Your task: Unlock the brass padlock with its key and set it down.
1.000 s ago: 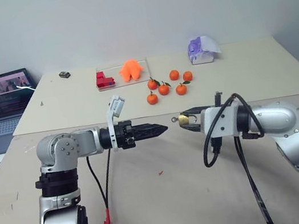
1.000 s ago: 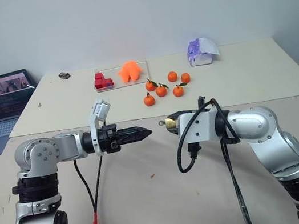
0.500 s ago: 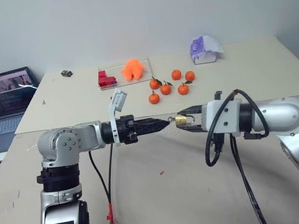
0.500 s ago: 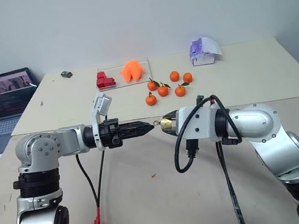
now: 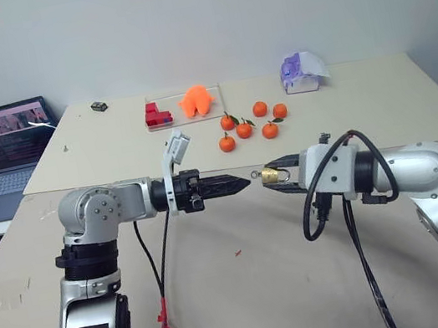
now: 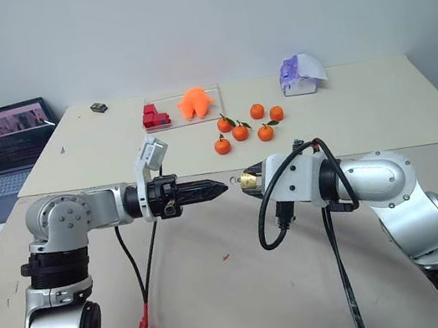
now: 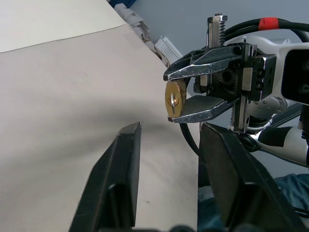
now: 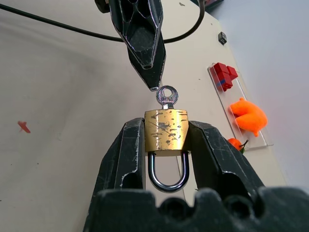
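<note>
Right fingers (image 8: 130, 154) clamp small golden brass padlock (image 8: 166, 131); silvery key (image 8: 166, 96) in it points left, just off narrowly parted left fingers (image 7: 126, 159).

No readable text, label, brand or number anywhere.

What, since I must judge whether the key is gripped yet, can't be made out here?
- Silvery key blade: right wrist view, buried in the small brass padlock.
- Contact between left gripper and key: right wrist view, fingertip borders the key's head; too small in head views.
- Silver shackle ends: hidden inside padlock body, so locked or not is unclear.
</note>
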Controlling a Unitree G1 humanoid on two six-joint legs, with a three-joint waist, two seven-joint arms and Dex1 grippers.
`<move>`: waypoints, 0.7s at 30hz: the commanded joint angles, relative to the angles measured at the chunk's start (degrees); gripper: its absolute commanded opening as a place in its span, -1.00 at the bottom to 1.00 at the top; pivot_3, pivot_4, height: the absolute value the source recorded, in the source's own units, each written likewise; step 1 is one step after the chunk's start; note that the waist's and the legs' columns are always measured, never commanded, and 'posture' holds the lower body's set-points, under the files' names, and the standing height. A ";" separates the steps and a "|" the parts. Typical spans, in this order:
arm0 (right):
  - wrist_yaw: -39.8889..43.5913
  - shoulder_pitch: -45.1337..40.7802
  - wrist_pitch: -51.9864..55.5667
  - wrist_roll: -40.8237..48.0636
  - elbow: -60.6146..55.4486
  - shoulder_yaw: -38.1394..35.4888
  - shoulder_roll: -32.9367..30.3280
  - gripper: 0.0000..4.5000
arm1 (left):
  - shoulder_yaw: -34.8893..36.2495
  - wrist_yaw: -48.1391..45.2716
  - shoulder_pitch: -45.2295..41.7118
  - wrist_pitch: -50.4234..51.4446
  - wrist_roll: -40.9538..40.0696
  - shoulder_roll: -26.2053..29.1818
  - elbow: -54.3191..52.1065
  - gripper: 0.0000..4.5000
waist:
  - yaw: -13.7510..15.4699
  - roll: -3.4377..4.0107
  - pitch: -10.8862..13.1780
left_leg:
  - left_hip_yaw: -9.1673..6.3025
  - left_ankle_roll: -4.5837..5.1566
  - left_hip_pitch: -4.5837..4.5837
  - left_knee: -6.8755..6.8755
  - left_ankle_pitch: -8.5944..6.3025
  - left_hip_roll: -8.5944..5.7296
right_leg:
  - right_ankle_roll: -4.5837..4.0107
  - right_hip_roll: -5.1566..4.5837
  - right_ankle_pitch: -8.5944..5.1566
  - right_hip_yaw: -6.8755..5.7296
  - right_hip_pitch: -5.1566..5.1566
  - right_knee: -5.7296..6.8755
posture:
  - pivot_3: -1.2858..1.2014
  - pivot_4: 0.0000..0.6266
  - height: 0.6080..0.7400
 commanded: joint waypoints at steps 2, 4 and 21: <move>-0.74 -1.48 0.77 0.70 -2.70 -0.97 -0.29 -0.58 | 0.09 -1.29 -1.56 -1.68 -0.50 0.65 -0.96 -0.10 | 0.01 0.00 0.00 | 0.00 0.00 -0.01 -0.01 0.00 0.00 | 0.00 0.00 0.00 -0.01 0.00 -0.05 | 0.03 -0.52 0.43; -0.85 -1.74 1.57 0.93 -3.37 -0.70 -0.07 -0.58 | -0.14 -1.57 -1.68 -2.08 -0.33 0.76 -0.75 -0.10 | 0.04 0.00 0.00 | -0.01 -0.02 -0.02 -0.01 0.01 0.00 | 0.00 0.00 0.00 -0.01 0.00 -0.07 | 0.03 -0.52 0.43; -1.28 -1.57 3.96 1.01 -5.28 -0.31 0.22 -0.58 | -0.98 -2.02 -2.20 -3.13 -0.23 0.40 0.38 -0.43 | 0.13 0.02 -0.01 | -0.03 0.00 -0.02 -0.04 0.00 0.00 | 0.00 0.00 0.01 -0.02 0.01 -0.17 | 0.03 -0.52 0.43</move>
